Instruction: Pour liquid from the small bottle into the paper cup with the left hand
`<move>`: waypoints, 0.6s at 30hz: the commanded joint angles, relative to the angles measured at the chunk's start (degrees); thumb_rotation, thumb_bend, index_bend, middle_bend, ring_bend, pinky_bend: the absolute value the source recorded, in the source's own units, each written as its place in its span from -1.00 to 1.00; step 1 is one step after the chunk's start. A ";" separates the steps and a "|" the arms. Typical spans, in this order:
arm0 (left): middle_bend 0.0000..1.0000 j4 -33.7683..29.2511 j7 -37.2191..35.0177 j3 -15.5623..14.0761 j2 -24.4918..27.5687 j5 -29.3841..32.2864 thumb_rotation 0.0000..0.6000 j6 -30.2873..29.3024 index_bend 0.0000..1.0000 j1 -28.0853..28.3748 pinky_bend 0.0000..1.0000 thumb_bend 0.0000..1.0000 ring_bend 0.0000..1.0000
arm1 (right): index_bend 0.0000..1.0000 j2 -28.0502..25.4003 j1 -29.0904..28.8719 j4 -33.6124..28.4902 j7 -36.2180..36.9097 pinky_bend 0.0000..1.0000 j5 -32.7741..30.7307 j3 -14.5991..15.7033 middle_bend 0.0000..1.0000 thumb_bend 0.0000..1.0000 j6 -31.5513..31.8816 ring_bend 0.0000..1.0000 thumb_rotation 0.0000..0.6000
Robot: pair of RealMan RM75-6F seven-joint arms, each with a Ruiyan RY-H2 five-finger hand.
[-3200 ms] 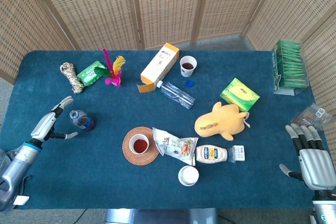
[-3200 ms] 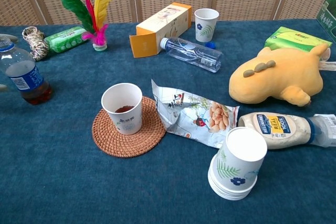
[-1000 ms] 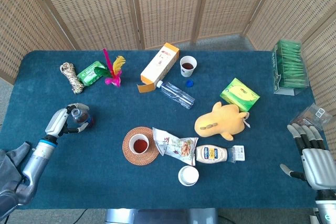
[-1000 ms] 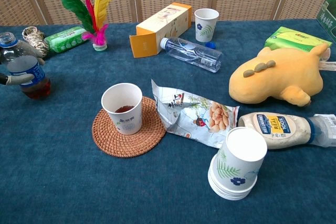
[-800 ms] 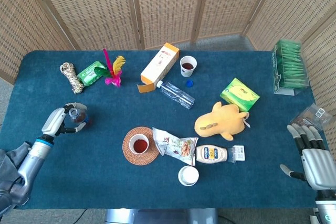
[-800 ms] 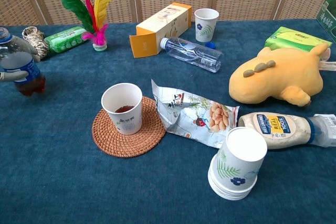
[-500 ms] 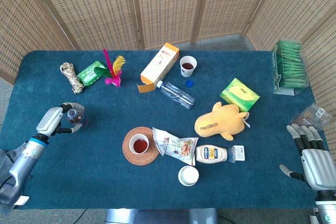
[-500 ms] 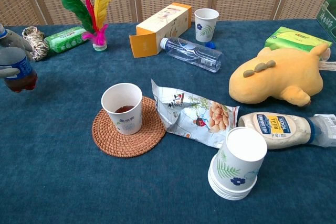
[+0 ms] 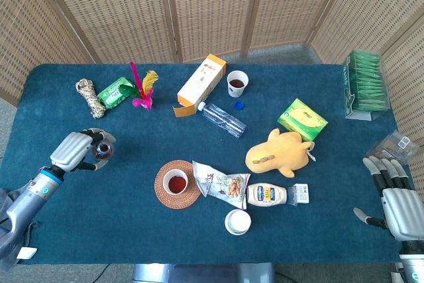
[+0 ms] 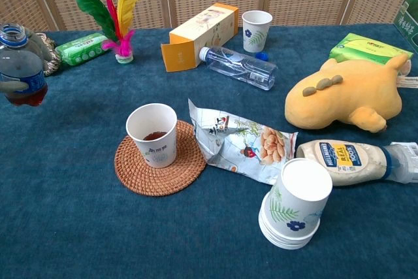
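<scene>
We have lifted the small clear plastic bottle [image 10: 21, 63] off the blue surface [image 9: 119, 230] since a second ago; our left hand [image 9: 71, 150] has its fingers wrapped round it, far left. The white paper cup [image 9: 176, 181] on its woven coaster [image 9: 162, 193] sits well apart, with open cloth between. Our right hand [image 9: 399, 207] rests with fingers spread, holding nothing.

The bottle [image 10: 21, 65] is small and clear plastic, uncapped, with a blue label and a little dark liquid at the bottom — upright, lifted off the table at its left side. The cup [image 10: 153, 134] is white paper, upright on a round woven coaster — dark liquid low inside.
</scene>
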State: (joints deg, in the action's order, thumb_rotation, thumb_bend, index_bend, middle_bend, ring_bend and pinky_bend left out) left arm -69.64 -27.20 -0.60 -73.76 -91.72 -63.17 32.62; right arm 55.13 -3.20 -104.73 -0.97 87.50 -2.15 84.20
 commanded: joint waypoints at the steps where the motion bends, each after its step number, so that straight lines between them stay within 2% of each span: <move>1: -0.15 -5.06 5.95 0.47 2.39 0.48 1.00 3.25 0.09 2.16 -0.24 -0.07 -0.44 | -1.00 -0.04 -0.02 0.00 0.14 -1.00 -0.02 0.00 -1.00 -1.00 -0.05 -1.00 1.00; 18: -0.14 -19.18 33.97 4.29 5.23 8.10 1.00 12.87 0.10 8.48 -0.24 -0.06 -0.45 | -1.00 -0.56 -0.15 0.37 2.26 -1.00 -0.37 -0.18 -1.00 -1.00 -0.33 -1.00 1.00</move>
State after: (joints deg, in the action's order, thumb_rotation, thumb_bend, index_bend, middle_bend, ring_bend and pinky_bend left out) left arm -86.16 2.70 2.87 -69.11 -85.45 -52.02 39.78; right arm 54.61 -3.37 -104.37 1.24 87.11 -2.31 83.82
